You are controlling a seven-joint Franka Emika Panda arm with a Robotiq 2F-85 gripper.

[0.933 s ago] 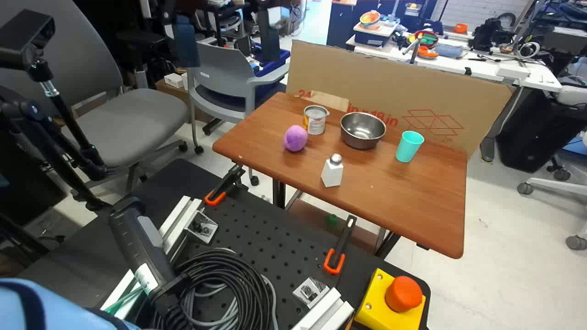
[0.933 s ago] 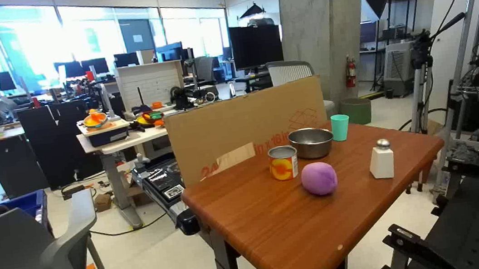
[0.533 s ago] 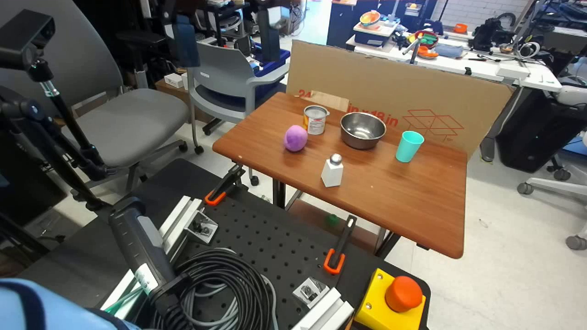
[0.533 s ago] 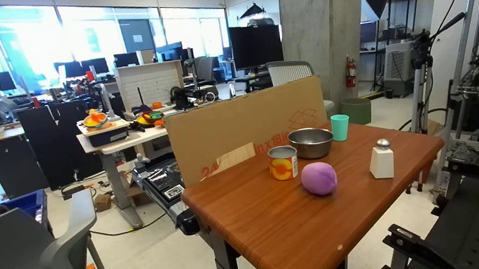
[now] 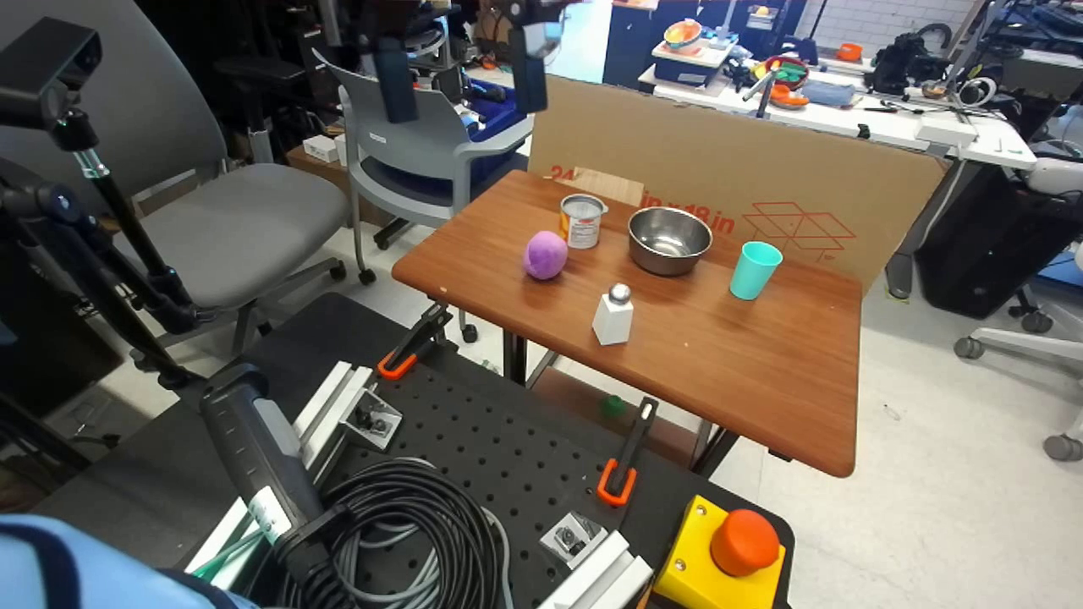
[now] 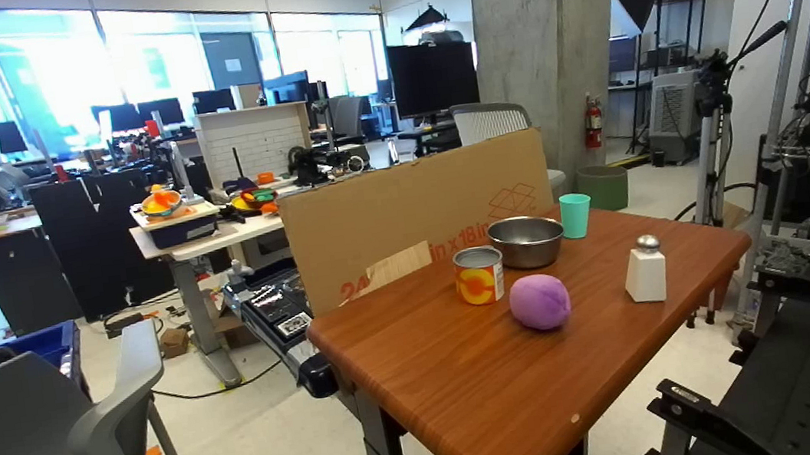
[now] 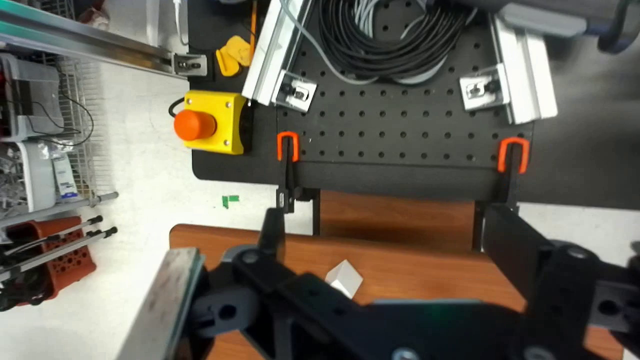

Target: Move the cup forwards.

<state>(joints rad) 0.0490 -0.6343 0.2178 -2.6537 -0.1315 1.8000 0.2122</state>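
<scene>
The teal-green cup point(image 5: 755, 271) stands upright on the brown table, to the right of the metal bowl; it also shows in an exterior view point(image 6: 575, 216). In the wrist view the cup does not show. My gripper point(image 5: 467, 114) hangs high at the top of an exterior view, far to the left of the cup in that picture and well apart from it. In the wrist view its two black fingers point(image 7: 387, 215) are spread wide with nothing between them.
On the table point(image 5: 761, 381) stand a metal bowl point(image 5: 668, 245), a can point(image 5: 582, 224), a purple ball point(image 5: 546, 255) and a white shaker bottle point(image 5: 612, 320). A cardboard sheet point(image 5: 719, 161) stands along the far edge. A black perforated bench point(image 5: 499, 440) adjoins the near side.
In an exterior view my gripper has moved to the right, its fingers still apart. The cup and the other things on the table have not moved.
</scene>
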